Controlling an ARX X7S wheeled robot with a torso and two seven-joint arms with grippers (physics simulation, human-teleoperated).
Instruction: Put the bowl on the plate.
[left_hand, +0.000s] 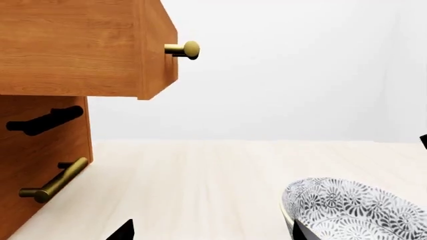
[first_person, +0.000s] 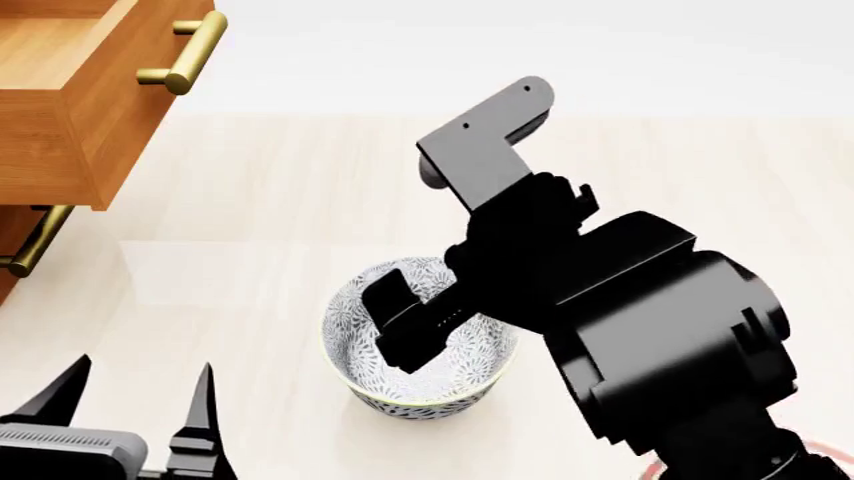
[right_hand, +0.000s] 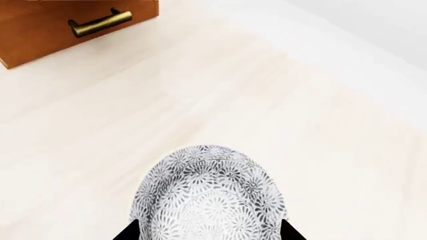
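The grey-and-white floral bowl (first_person: 420, 345) stands upright on the pale tabletop, also seen in the right wrist view (right_hand: 210, 195) and the left wrist view (left_hand: 353, 207). My right gripper (right_hand: 208, 233) hovers over it, open, one fingertip showing at each side of the bowl's width; I cannot tell whether they touch it. In the head view its black fingers (first_person: 400, 325) overlap the bowl's inside. My left gripper (first_person: 134, 400) is open and empty, left of the bowl, near the front edge. The plate is almost hidden by my right arm; only a reddish sliver (first_person: 651, 467) shows.
A wooden cabinet stands at the far left with an open drawer (first_person: 80, 90) jutting over the table, brass handle (first_person: 180, 55) in front and a lower handle (first_person: 34, 245) beneath. My bulky right arm (first_person: 667, 330) covers the table's right front.
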